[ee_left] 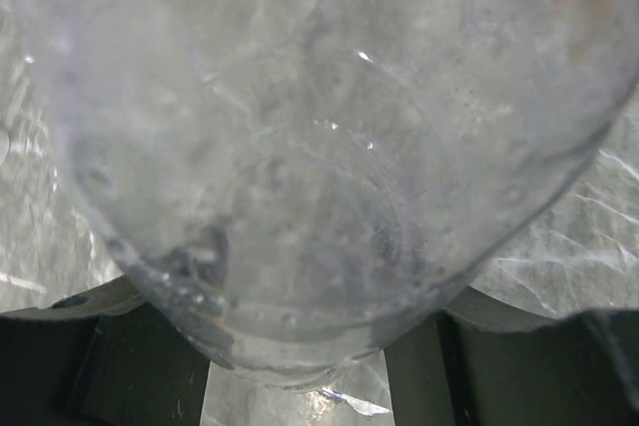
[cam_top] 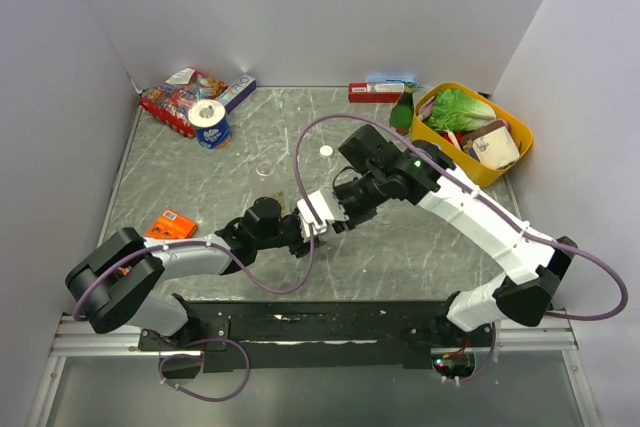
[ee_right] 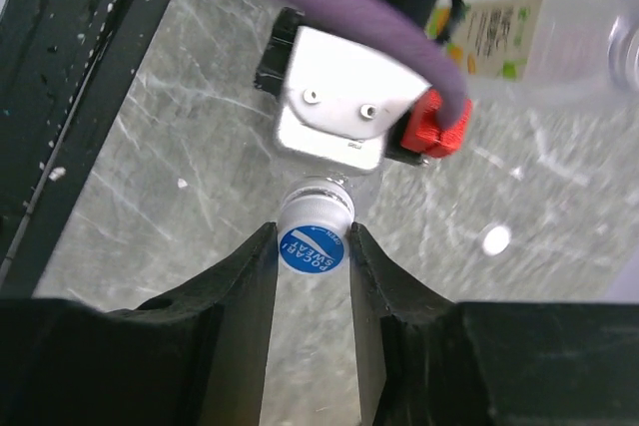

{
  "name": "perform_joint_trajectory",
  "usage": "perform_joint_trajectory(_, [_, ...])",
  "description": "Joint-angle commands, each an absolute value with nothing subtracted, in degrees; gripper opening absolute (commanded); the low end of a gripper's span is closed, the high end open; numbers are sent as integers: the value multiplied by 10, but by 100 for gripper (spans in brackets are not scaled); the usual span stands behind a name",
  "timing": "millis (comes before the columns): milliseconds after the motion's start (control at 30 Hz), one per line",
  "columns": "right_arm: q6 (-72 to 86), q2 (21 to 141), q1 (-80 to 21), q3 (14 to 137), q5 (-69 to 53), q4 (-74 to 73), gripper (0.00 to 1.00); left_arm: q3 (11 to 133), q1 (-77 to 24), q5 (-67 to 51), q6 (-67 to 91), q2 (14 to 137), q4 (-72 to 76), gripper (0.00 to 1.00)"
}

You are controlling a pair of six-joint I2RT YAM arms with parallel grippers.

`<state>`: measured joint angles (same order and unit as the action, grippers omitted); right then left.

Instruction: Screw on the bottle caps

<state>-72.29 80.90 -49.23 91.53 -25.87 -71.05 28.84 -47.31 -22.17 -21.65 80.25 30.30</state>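
We see our right fingers clamped on the blue cap, which sits on the neck of the clear bottle that our left fingers grip.

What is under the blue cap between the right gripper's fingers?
Under the blue cap only the clear bottle's neck shows; the left gripper's white plate covers the rest.

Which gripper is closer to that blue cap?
Right. The right gripper is clamped on the blue cap itself; the left gripper holds the bottle by its body, further from the cap.
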Motion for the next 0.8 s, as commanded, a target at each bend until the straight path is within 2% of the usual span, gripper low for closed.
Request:
perform_joint_trajectory(0, [-566,847,-491,939,-237,-709,13,318,-471,-166,-142,792,390,1])
perform_joint_trajectory(333, [-365,918,-438,991,-283,-767,1,323,-471,-97,-115,793,402,1])
perform_joint_trajectory(500, [-325,925,-401,1044,-311,-759,4,322,-471,-136,-115,795,373,1])
perform_joint_trajectory(567, [-319,932,-383,1117,-322,-770,6,318,-472,-166,-115,791,348,1])
perform_joint_trajectory(633, [-316,931,-352,1173,-346,-769,14,314,-472,-194,-119,786,334,1])
perform_joint_trajectory(667, [-336,923,-344,1184,-358,-775,29,311,-471,-201,-121,785,328,1])
perform_joint_trajectory(733, [-386,904,-336,1164,-386,-781,43,307,-472,-215,-129,779,316,1])
perform_joint_trajectory(767, [-444,869,-337,1141,-397,-772,56,305,-472,-226,-132,778,312,1])
